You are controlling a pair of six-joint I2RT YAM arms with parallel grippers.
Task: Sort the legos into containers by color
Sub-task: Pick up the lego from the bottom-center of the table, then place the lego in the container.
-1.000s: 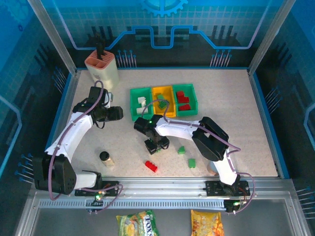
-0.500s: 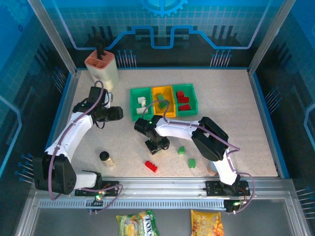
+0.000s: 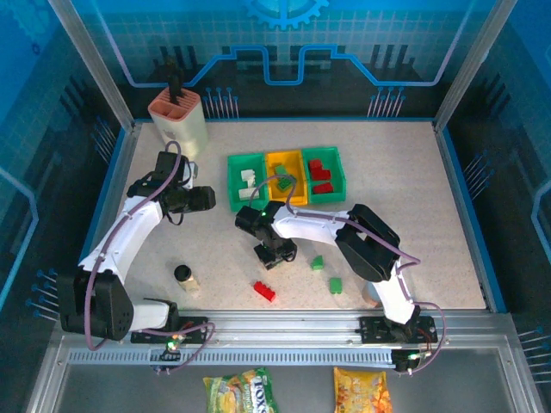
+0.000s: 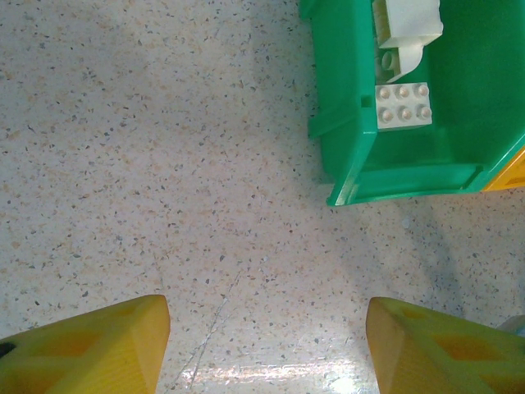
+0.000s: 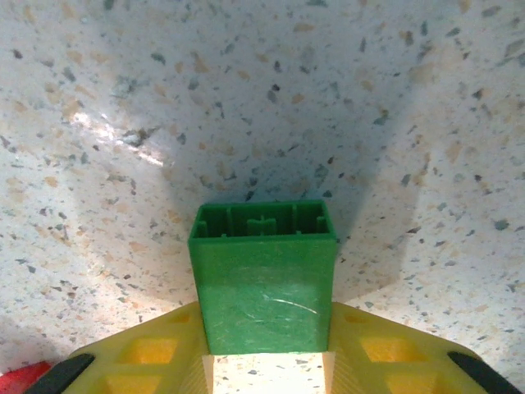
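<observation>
Two pads of the right gripper (image 5: pixel 264 353) pinch a green lego (image 5: pixel 262 279) low over the table (image 5: pixel 369 98); can't tell if it touches down. A red lego (image 3: pixel 264 291) lies just nearside of it, with two loose green legos (image 3: pixel 318 262) off to its right. Left gripper (image 4: pixel 267 349) has its jaws wide apart with nothing between. It hovers over bare table beside the left green bin (image 4: pixel 353 123), which holds white legos (image 4: pixel 402 105). The yellow bin (image 3: pixel 285 155) holds green ones, the right green bin (image 3: pixel 339 176) red ones. The bins sit touching in a row.
</observation>
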